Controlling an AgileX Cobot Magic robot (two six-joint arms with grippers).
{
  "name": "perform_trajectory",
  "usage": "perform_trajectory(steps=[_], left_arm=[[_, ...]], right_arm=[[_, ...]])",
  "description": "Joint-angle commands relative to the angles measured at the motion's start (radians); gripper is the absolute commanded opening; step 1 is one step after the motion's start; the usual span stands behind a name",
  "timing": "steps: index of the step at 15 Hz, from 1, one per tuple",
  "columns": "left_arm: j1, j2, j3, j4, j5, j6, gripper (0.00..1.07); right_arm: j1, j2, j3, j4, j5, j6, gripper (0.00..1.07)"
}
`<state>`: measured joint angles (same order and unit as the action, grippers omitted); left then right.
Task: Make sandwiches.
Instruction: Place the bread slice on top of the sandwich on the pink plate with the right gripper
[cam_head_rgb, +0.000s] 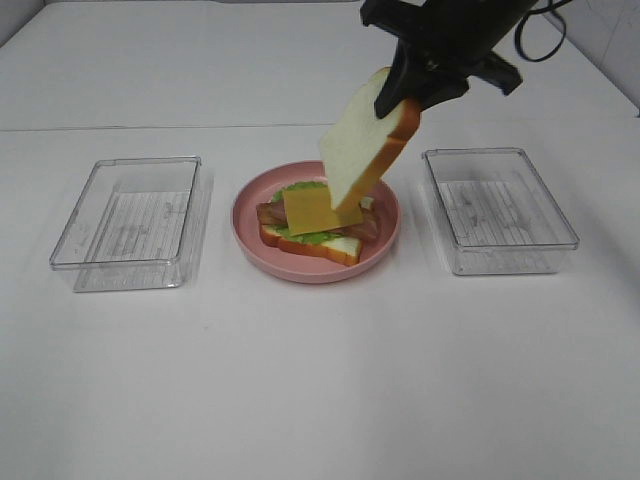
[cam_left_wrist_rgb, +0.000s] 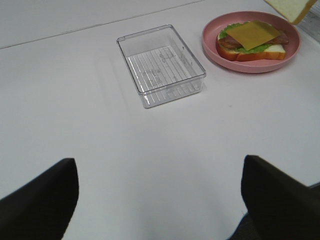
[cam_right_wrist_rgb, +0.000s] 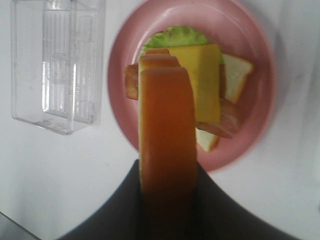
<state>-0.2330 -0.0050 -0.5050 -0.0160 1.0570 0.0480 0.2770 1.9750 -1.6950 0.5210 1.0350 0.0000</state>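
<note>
The sandwich stack lies on the round pink plate in the middle of the table: a bread slice, green lettuce, brown bacon and a yellow cheese slice on top. My right gripper is shut on a second bread slice, which hangs tilted above the plate's far right side. In the right wrist view the held bread's crust edge covers part of the stack. My left gripper is open and empty, high over the table, near the front left; the stack also shows in its view.
A clear plastic tray stands left of the plate and another clear tray stands right of it. Both hold nothing. The white table runs to a seam at the back.
</note>
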Motion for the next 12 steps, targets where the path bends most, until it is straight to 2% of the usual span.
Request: perform_trajectory(steps=[1,9,12], left_arm=[[0.001,-0.025,0.007,-0.002,-0.011,-0.003,0.84],[0.001,-0.025,0.007,-0.002,-0.011,-0.003,0.84],[0.001,-0.025,0.007,-0.002,-0.011,-0.003,0.84]], right_arm=[[0.036,0.008,0.069,0.105,-0.154,-0.017,0.0],[0.039,0.195,0.084,0.371,-0.294,-0.07,0.0],[0.039,0.224,0.084,0.366,-0.305,-0.068,0.0]])
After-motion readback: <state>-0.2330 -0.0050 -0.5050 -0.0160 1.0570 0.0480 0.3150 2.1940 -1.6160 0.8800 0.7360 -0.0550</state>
